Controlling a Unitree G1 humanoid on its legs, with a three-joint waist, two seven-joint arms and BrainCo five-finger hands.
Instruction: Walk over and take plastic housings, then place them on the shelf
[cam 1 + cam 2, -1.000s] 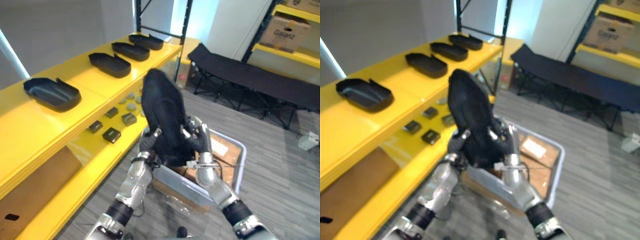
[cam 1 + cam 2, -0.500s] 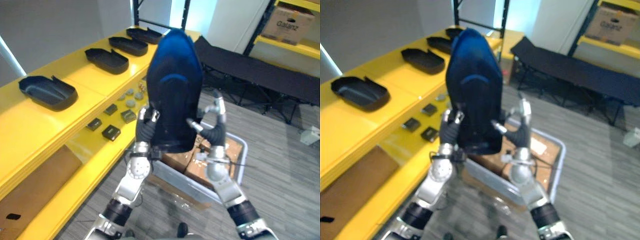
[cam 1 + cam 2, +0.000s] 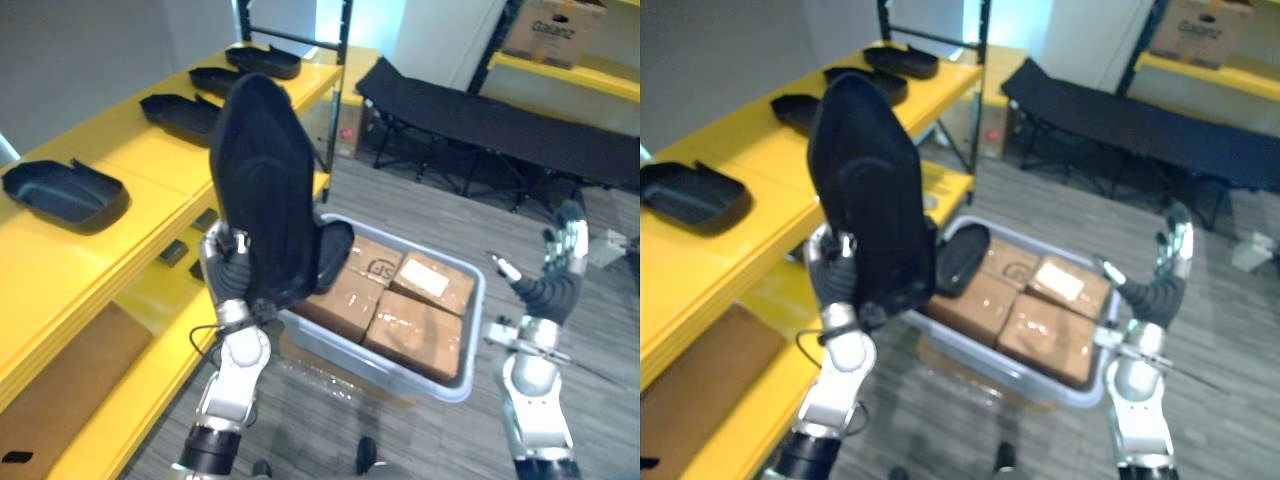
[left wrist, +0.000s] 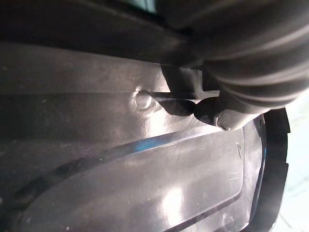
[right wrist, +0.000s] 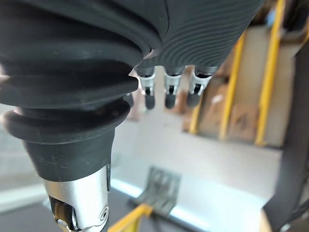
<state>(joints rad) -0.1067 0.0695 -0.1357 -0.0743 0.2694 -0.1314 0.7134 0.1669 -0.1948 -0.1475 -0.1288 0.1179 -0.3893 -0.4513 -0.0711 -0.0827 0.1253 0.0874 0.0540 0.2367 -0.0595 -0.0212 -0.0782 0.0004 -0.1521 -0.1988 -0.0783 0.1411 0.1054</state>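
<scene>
A large black plastic housing (image 3: 262, 190) stands upright in front of me, its rounded end up. My left hand (image 3: 228, 272) is shut on its lower edge, fingers curled round the rim. The left wrist view looks into the housing's glossy inner face (image 4: 145, 159), with a dark fingertip (image 4: 212, 112) pressed on it. My right hand (image 3: 556, 282) is raised far off to the right, open, fingers (image 5: 166, 92) straight and holding nothing. A second black housing (image 3: 331, 254) lies in the grey bin (image 3: 470, 345) beside cardboard boxes.
The yellow shelf (image 3: 150, 170) runs along my left, with several black housings on its top board, the nearest one (image 3: 62, 192) at the left edge. Small dark parts lie on the lower board (image 3: 172, 252). A black folding cot (image 3: 480, 120) stands behind the bin.
My right hand has let go of the housing and swung out to the right, open. The left hand alone now holds it, carried leftward toward the shelf. The camera has shifted too.
</scene>
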